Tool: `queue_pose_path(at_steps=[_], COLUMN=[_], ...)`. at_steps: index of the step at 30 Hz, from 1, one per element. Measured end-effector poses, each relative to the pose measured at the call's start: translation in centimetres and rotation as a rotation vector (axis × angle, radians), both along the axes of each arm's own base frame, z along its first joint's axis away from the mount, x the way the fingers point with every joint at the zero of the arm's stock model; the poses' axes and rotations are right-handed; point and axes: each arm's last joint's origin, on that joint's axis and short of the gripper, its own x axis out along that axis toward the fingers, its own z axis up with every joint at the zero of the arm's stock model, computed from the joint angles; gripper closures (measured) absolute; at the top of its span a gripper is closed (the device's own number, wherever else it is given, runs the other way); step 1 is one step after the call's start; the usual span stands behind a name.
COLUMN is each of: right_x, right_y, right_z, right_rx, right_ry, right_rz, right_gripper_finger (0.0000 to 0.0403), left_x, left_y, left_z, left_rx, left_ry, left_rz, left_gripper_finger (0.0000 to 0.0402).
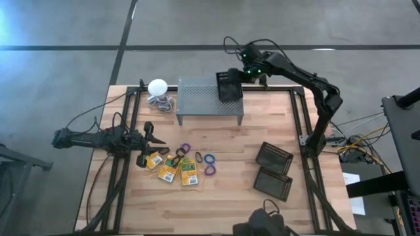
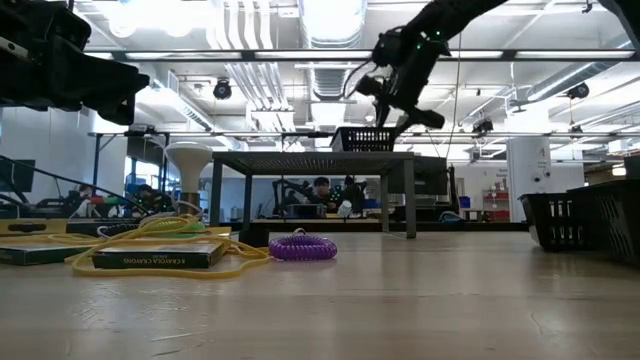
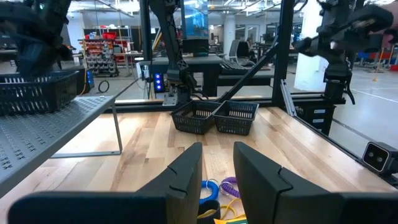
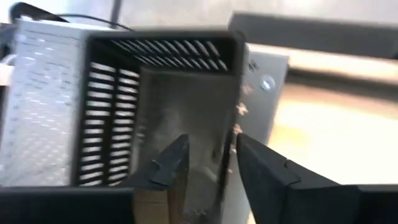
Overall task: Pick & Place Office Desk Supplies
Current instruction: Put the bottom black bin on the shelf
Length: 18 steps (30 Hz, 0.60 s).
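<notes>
A black mesh tray (image 1: pixel 230 86) stands on the right end of the grey perforated stand (image 1: pixel 203 99); the low view shows the tray (image 2: pixel 365 138) on the stand's top. My right gripper (image 4: pixel 212 158) is open above the tray's far right corner, with one finger inside the tray and one outside its wall. Yellow-and-green boxes (image 1: pixel 172 168) and purple and blue rings (image 1: pixel 209 160) lie on the table's left half. My left gripper (image 3: pixel 217 171) is open and holds nothing; it hovers by the boxes' left side (image 1: pixel 147 141). My right gripper straddles the tray's side wall (image 4: pixel 235 118) from above, slanting down from the far right. The gap between the fingers is wider than the wall, which lies close to the outer finger (image 4: pixel 261 168). I cannot tell whether it touches. The tray rests on the stand.
Two more black mesh trays (image 1: pixel 273 157) (image 1: pixel 272 184) lie on the table's right half. A white ball-shaped object with a coiled cord (image 1: pixel 157 89) sits left of the stand. Tan rubber bands (image 2: pixel 240 266) lie around the boxes. There is bare wood in the table's middle.
</notes>
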Motion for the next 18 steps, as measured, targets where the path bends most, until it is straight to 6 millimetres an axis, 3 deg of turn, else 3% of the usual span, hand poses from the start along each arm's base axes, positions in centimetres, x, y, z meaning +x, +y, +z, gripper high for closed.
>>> queue_pose_path(at_steps=[5, 9, 14, 18], right_x=[-0.3, -0.4, 0.0, 0.4], right_y=[0.8, 3.8, 10.8, 17.5], right_z=[3.7, 7.0, 9.7, 10.1], right_rx=[-0.173, -0.314, -0.51, -0.613], right_ry=[-0.017, -0.053, -0.001, 0.076], right_rz=[0.108, 0.245, 0.404, 0.537], right_gripper_finger=[0.0238, 0.0228, 0.0231, 0.0234], left_x=[0.0, 0.0, 0.0, 0.0], left_y=[0.0, 0.0, 0.0, 0.0], left_z=[0.0, 0.0, 0.0, 0.0], left_rx=[0.0, 0.0, 0.0, 0.0], left_ry=[0.0, 0.0, 0.0, 0.0], left_rz=[0.0, 0.0, 0.0, 0.0], left_gripper_finger=[0.0307, 0.0307, 0.0307, 0.0307])
